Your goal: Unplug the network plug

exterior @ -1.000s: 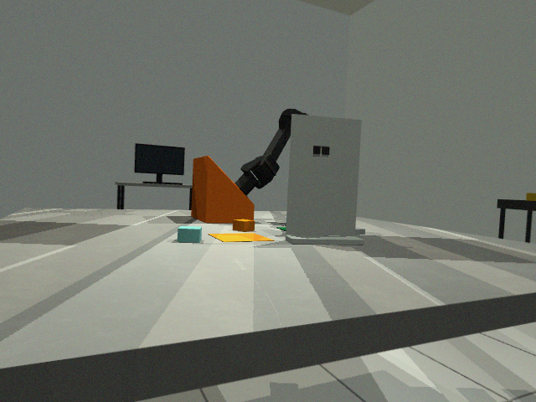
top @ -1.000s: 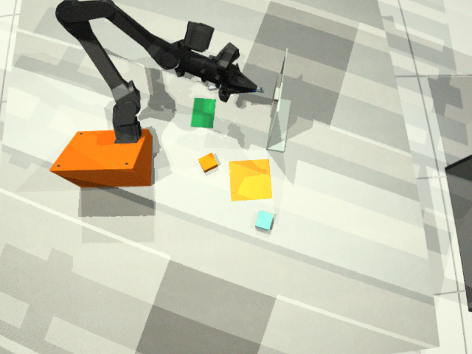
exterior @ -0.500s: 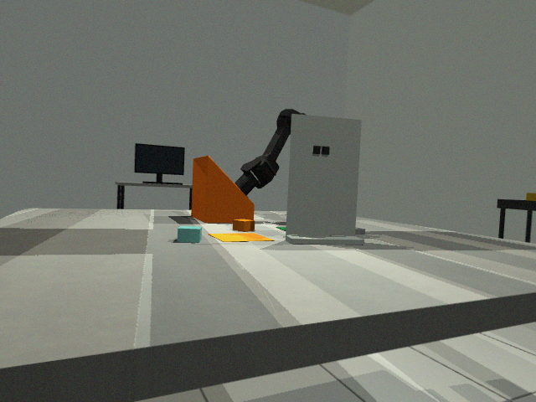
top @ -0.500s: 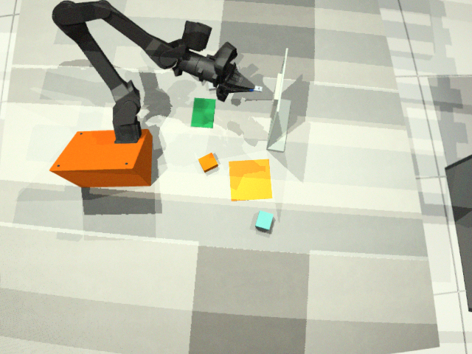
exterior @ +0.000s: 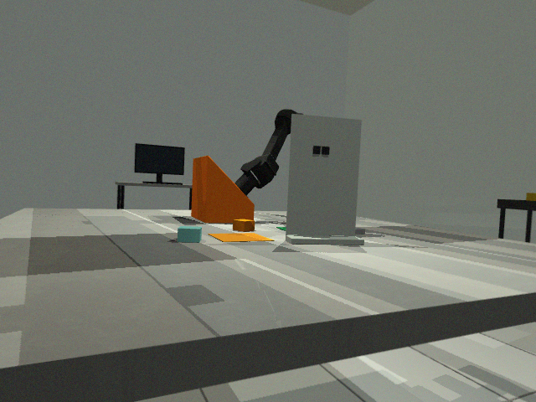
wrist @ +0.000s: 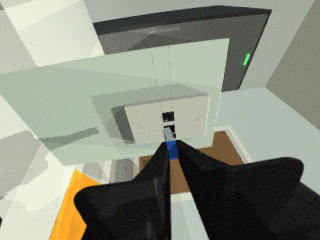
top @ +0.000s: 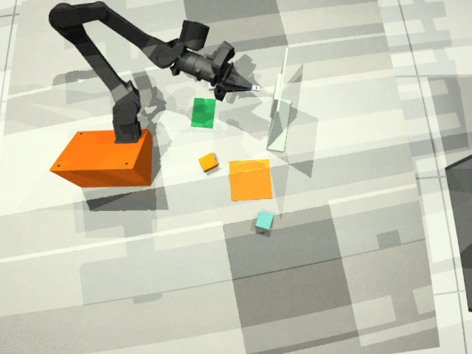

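Note:
My gripper (top: 249, 88) (wrist: 171, 145) is shut on the network plug (top: 256, 89) (wrist: 172, 149), a small blue body with a grey tip. I hold it level in the air, a short gap in front of the upright pale panel (top: 279, 110) (exterior: 324, 186) (wrist: 100, 100). The plug's tip points at the dark socket (wrist: 168, 116) in the panel's raised block and stands outside it. A flat green patch (top: 203, 112) lies on the table below and behind my gripper, and a flat orange patch (top: 250, 179) (exterior: 239, 237) (wrist: 65, 210) lies nearer the front. In the exterior view the panel hides my gripper.
The arm stands on an orange wedge base (top: 102, 158) (exterior: 216, 192). A small orange cube (top: 208, 162) (exterior: 244, 224) and a cyan cube (top: 264, 220) (exterior: 188, 234) lie near the orange patch. A dark block (top: 459, 198) sits at the right edge.

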